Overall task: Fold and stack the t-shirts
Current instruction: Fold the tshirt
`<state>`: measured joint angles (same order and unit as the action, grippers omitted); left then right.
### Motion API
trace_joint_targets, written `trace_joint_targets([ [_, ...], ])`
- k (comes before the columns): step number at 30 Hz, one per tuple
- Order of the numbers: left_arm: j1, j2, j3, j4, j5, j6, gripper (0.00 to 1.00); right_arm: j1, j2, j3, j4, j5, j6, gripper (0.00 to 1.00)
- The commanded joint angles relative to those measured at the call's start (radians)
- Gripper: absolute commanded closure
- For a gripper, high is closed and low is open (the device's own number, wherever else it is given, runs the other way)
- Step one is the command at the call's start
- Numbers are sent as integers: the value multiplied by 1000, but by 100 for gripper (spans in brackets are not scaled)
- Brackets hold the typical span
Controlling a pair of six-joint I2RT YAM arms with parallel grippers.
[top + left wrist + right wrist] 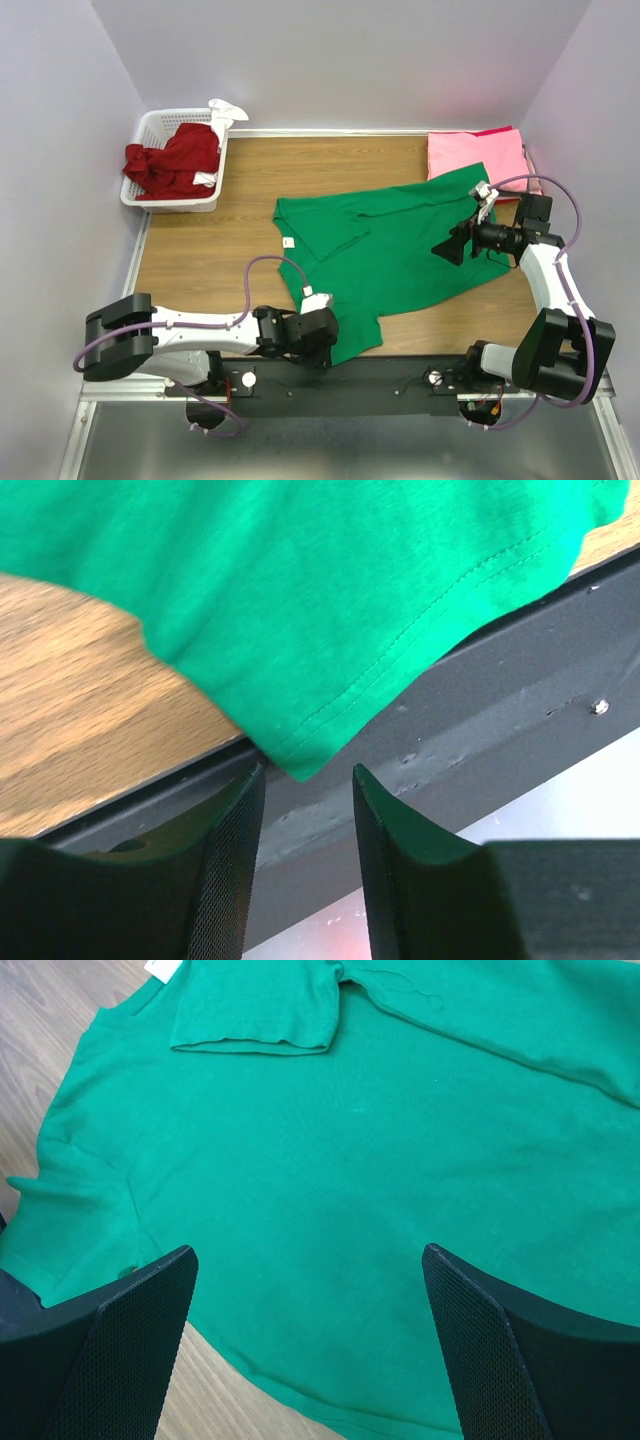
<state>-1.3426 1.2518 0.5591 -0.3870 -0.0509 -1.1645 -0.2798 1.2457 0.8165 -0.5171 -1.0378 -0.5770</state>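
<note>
A bright green t-shirt lies spread on the wooden table, its left sleeve folded in and a white neck tag showing. My left gripper sits low at the shirt's near corner by the table's front edge. In the left wrist view the hem corner lies just ahead of the fingertips, and the gripper is open with nothing between its fingers. My right gripper hovers wide open over the shirt's right part, holding nothing. A dark red t-shirt fills the basket. Folded pink t-shirts lie at the far right corner.
The white slotted basket stands at the far left corner with a white cloth on its rim. A black rail runs along the table's front edge right under the left gripper. Bare wood shows left of the green shirt.
</note>
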Motion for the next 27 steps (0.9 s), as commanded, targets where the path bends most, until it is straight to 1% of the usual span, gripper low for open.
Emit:
trace_joint_targets([
  [1, 3, -22, -11, -44, -52, -24, 51, 1, 3, 24, 6, 18, 5, 1],
  [9, 3, 40, -1, -33, -47, -12, 50, 1, 0, 23, 5, 18, 5, 1],
  [14, 2, 63, 16, -39, -64, -8, 52, 1, 0, 24, 5, 16, 6, 1],
  [16, 3, 77, 24, -47, -73, -4, 56, 1, -2, 24, 5, 15, 8, 1],
  [18, 3, 92, 31, -50, -78, 0, 58, 1, -2, 24, 5, 15, 8, 1],
  [19, 3, 98, 35, -52, -78, 3, 61, 1, -2, 24, 5, 15, 6, 1],
  [21, 3, 119, 48, -62, -84, 11, 61, 1, -2, 24, 5, 16, 9, 1],
  [22, 2, 133, 59, -76, -92, 12, 66, 1, -3, 24, 5, 15, 9, 0],
  [26, -1, 158, 78, -107, -107, 19, 67, 1, -5, 26, 5, 15, 8, 0],
  [27, 0, 161, 76, -110, -107, 22, 76, 1, -5, 26, 5, 15, 11, 0],
])
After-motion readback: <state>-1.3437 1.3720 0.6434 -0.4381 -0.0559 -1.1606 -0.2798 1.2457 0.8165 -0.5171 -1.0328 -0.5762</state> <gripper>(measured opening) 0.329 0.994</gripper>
